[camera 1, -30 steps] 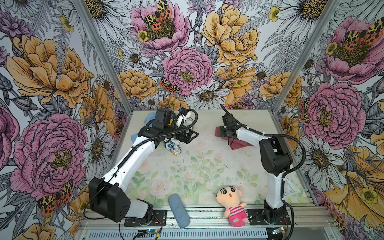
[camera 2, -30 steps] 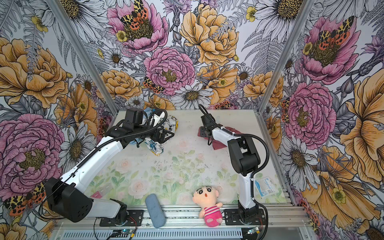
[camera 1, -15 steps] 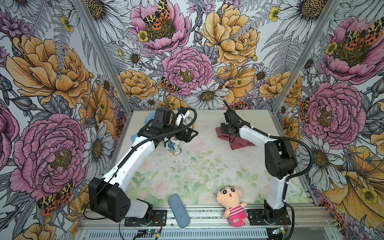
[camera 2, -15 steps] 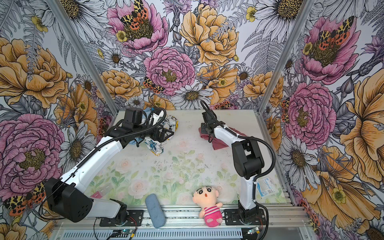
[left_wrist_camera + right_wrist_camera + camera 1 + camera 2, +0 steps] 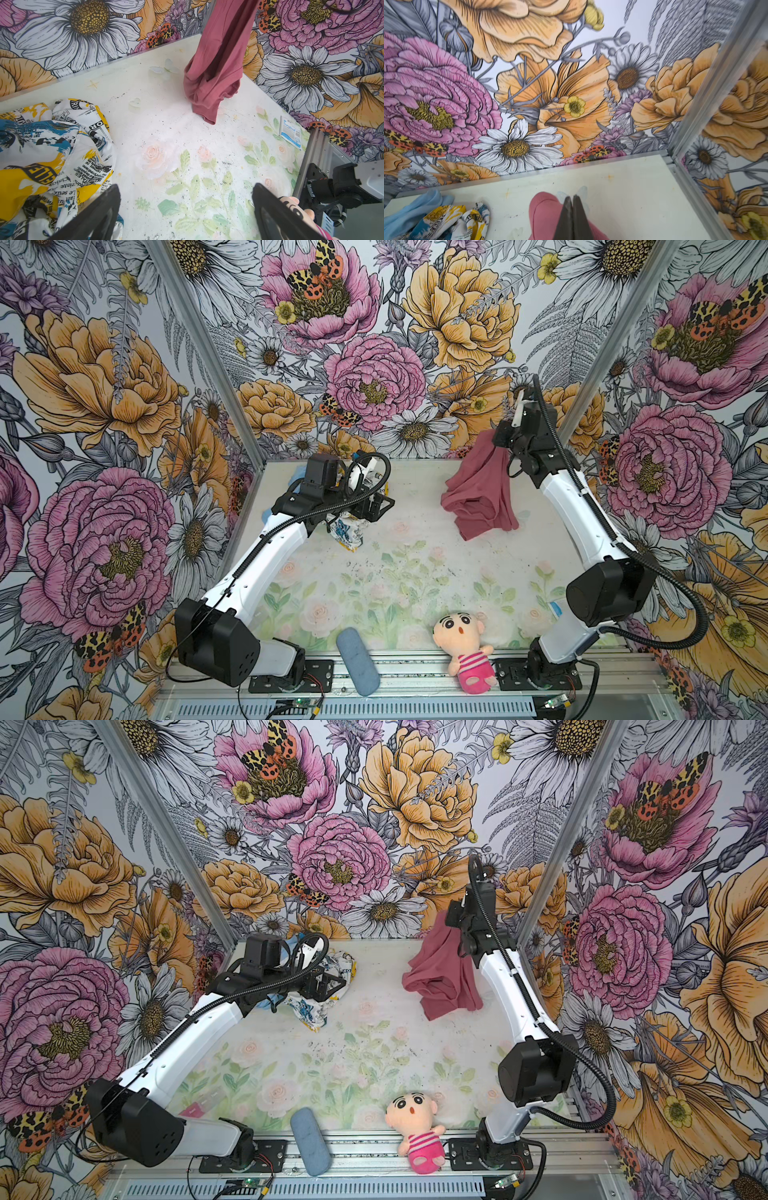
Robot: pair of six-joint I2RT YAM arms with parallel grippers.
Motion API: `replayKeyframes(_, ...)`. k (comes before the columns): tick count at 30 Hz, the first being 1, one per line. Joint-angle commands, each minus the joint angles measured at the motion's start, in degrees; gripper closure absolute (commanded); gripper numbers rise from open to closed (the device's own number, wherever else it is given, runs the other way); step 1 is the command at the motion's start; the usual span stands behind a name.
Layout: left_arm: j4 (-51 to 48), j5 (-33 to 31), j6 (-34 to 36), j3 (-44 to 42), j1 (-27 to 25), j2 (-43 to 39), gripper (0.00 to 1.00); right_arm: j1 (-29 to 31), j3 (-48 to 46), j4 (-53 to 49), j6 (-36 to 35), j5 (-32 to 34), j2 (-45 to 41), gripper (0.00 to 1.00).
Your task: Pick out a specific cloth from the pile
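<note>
Doll [image 5: 461,639] and blue pouch [image 5: 357,662] far from cloth [image 5: 478,489]

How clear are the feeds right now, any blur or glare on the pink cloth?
Both top views: even light, no glare, pink cloth sharp. Left wrist view: cloth crisp, only the left gripper is dark and soft up close. Right wrist view: slightly smeared wall, right gripper a dark silhouette over the cloth.
</note>
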Motion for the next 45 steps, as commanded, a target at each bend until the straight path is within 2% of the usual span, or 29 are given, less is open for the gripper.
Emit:
replayKeyframes(1,1.61,-0.63,-0.91,-0.49,0.59,-1.31,0.01,-1.06,6.45,0.49,-3.01,0.94,-2.36,1.00)
replayKeyframes(10,1.79,-0.51,-1.11,-0.49,1.05,-1.57,0.01,-4.44,26.67,-7.67,-8.56,2.52,3.10,1.00)
replayKeyframes(14,1.87,-0.34,-1.27,-0.57,1.29,-1.57,0.01,-4.43,28.40,-9.39,-8.20,0.43,5.33,1.00)
replayKeyframes(24,2.14,-0.33,-1.34,-0.75,1.55,-1.22,0.01,-1.30,15.62,-5.48,-4.57,-6.79,11.96,1.00)
replayKeyframes(29,2.26,-0.34,-1.41,-1.02,1.71,-0.74,0.01,2.46,11.31,0.34,-2.11,-7.63,14.44,1.00)
replayKeyframes(32,2.31,-0.34,-1.39,-1.05,1.81,-0.60,0.01,2.44,9.18,2.05,1.00,-7.39,14.37,1.00)
replayKeyframes(39,2.31,-0.03,-1.52,-1.07,1.82,-0.78,0.01,-3.20,-3.30,3.99,3.57,-3.28,5.67,1.00)
replayKeyframes(45,2.31,0.27,-1.74,-0.93,1.86,-0.52,0.01,-8.13,-15.80,3.90,-0.29,4.38,-4.83,1.00)
